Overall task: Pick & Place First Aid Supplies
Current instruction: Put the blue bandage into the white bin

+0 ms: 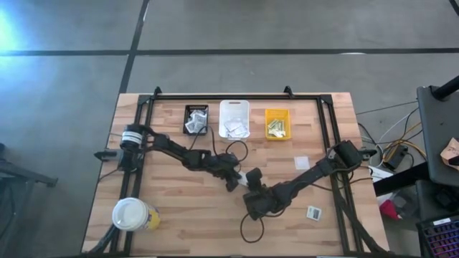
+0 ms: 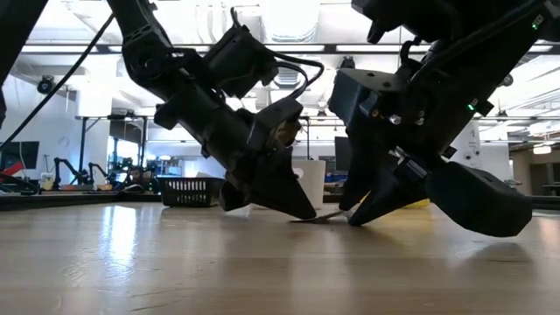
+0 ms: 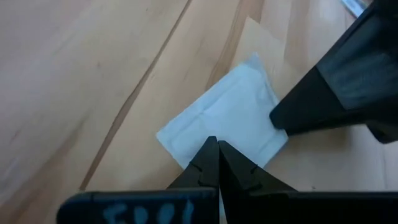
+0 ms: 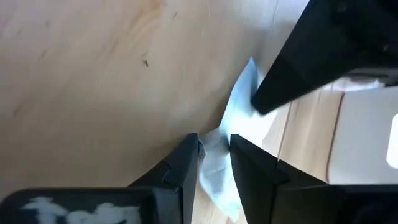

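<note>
Near the table's (image 1: 179, 215) centre, both grippers met over one white paper packet (image 3: 224, 127). The left gripper (image 3: 217, 149), reaching in from about nine o'clock, had its fingers pressed tightly together with the tips down on the packet's edge. The right gripper (image 4: 214, 146), coming from about four o'clock, had its fingers narrowly apart with the packet's lifted, crumpled edge between them. Another packet (image 1: 313, 212) lay toward four o'clock, well apart.

Grey concrete floor (image 1: 287, 21) surrounds the wooden table (image 1: 186, 208); bright ceiling lights (image 2: 293, 22) overhead.
</note>
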Available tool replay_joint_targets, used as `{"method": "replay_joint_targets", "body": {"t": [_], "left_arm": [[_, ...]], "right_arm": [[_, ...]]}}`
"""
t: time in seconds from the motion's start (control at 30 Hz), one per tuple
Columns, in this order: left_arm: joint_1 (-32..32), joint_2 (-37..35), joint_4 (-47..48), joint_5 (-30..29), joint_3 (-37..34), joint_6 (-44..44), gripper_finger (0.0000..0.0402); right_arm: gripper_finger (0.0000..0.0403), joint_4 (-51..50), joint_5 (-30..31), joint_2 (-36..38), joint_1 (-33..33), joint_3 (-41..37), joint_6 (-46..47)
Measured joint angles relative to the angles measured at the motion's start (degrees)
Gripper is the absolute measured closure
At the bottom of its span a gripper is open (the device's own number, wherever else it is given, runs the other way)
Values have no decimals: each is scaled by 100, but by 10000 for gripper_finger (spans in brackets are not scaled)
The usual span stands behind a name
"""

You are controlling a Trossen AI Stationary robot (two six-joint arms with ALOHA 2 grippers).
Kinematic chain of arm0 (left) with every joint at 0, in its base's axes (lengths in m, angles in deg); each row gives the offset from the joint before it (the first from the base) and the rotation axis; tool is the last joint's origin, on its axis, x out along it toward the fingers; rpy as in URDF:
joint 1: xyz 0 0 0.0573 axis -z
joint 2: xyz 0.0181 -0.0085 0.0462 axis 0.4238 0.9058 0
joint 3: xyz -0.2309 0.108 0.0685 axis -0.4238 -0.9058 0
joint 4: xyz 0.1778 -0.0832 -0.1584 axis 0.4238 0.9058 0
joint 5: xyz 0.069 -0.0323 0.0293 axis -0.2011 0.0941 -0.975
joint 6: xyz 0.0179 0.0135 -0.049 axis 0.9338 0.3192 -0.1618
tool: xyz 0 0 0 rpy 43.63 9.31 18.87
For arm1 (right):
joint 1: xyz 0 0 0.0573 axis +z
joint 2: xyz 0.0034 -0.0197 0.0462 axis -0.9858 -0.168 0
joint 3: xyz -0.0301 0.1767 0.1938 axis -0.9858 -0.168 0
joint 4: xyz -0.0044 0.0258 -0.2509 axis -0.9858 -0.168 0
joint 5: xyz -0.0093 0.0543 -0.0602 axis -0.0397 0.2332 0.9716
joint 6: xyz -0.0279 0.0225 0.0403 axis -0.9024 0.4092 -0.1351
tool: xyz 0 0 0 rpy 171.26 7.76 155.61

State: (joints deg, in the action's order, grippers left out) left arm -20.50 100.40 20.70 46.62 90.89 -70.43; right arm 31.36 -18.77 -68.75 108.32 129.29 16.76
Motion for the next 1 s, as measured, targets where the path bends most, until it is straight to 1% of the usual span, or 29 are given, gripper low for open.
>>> {"method": "replay_joint_targets", "body": {"t": [0.13, 0.23, 0.47, 0.73, 1.0], "left_arm": [[-44, 0, 349, 13, -4, -2, 401], [-45, 0, 373, 11, -4, -4, 401], [-47, 0, 373, 8, -4, -28, 401], [-49, 0, 373, -11, -4, -119, 401], [-49, 0, 339, -29, -7, -251, 401]], "right_arm": [[307, -370, -48, -2, 29, 118, 402], [304, -440, -77, -1, 30, 117, 568], [307, -177, -15, -1, 36, -54, 568], [310, 110, 17, -165, 40, -90, 556], [338, 348, -152, -172, 28, -96, 466]]}}
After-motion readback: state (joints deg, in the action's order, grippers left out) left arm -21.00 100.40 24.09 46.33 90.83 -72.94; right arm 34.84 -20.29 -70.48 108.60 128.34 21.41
